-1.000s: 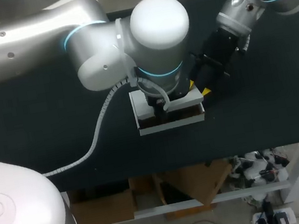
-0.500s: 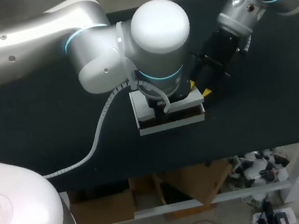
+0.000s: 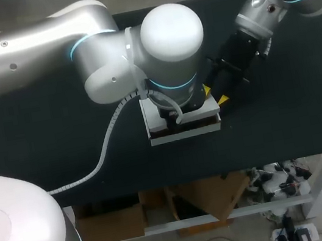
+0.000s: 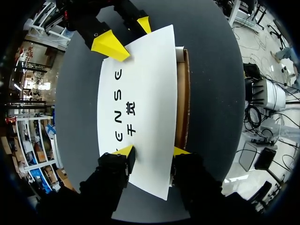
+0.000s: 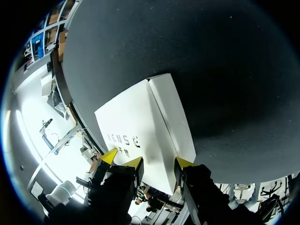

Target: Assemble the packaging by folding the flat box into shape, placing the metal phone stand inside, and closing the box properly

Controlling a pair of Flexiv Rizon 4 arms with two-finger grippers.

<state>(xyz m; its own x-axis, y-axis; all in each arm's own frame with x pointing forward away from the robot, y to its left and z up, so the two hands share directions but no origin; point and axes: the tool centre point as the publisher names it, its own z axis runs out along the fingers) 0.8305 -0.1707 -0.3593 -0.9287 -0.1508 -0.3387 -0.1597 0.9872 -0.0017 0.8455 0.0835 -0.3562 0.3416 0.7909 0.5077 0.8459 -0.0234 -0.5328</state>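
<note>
While the lid (image 4: pixel 136 93) lies over the box (image 4: pixel 182 93), left gripper (image 4: pixel 152 151) and right gripper (image 5: pixel 158 162) sit at opposite ends, fingers apart.

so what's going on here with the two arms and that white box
Both arms are working on the white box in the middle of the black table. The left gripper is at one end of the lid and the right gripper at the other, each with its fingers apart over it. The lid is folded down but not fully shut: a brown strip of the inside shows along one long side. No phone stand is visible.
</note>
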